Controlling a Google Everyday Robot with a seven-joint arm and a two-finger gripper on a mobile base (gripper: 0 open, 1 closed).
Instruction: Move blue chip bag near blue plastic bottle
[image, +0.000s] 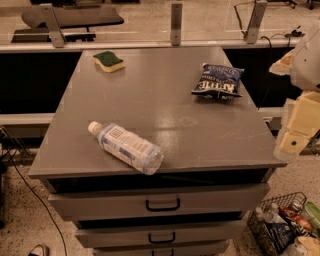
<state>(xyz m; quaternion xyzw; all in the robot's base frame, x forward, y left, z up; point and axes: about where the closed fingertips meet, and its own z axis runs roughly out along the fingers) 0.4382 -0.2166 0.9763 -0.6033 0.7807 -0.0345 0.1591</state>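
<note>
Floor basket (258, 226) by table's (150, 95) front-right corner, small bottles (270, 212) inside. Bag (217, 80) near right edge; bottle (127, 146) at front edge. Hand (295, 141) off right edge, grip open and empty.

Navy chip bag (217, 81), bluish bottle (127, 146), cream claw (296, 134) far right
</note>
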